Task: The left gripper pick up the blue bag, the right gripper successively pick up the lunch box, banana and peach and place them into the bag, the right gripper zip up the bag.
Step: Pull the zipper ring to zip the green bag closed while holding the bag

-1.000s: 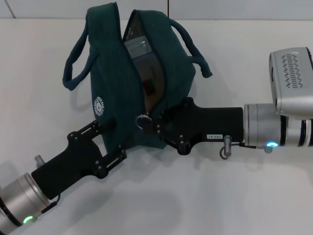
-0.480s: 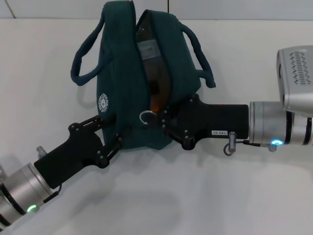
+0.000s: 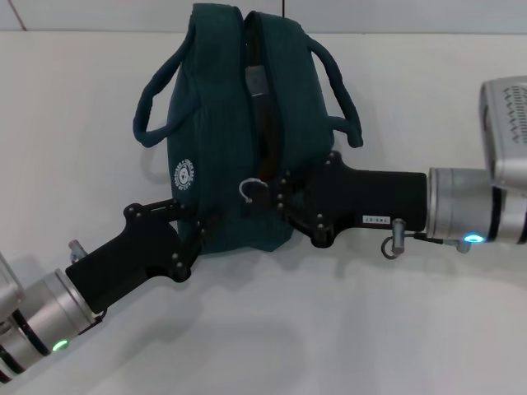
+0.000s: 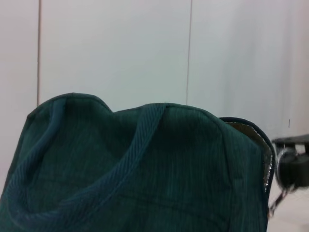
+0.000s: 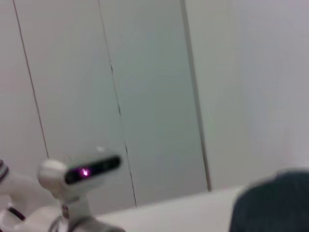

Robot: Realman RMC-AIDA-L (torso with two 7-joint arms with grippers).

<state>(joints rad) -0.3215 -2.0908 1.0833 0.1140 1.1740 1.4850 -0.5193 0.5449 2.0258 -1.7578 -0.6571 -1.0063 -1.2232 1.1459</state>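
Observation:
The blue bag [image 3: 216, 123] stands upright at the table's far middle, its top opening narrowed to a dark slit [image 3: 260, 99]. My left gripper [image 3: 196, 233] reaches in from the lower left and is shut on the bag's lower left side. From the right, my right gripper [image 3: 278, 196] is shut at the zipper line, beside the zipper pull's metal ring [image 3: 250, 189]. The lower half of the left wrist view is filled by the bag [image 4: 145, 183], with a handle strap [image 4: 137, 154] across it. The lunch box, banana and peach are out of view.
The bag's two handles [image 3: 156, 99] [image 3: 338, 90] hang loose at its sides. A white table [image 3: 329, 329] stretches around it. The right wrist view shows wall panels, a white device with a purple light [image 5: 82, 173] and a corner of the bag [image 5: 275, 203].
Both grippers have shifted right and away from me with the bag. The bag has turned more upright and its opening has closed from a wide gap to a slit.

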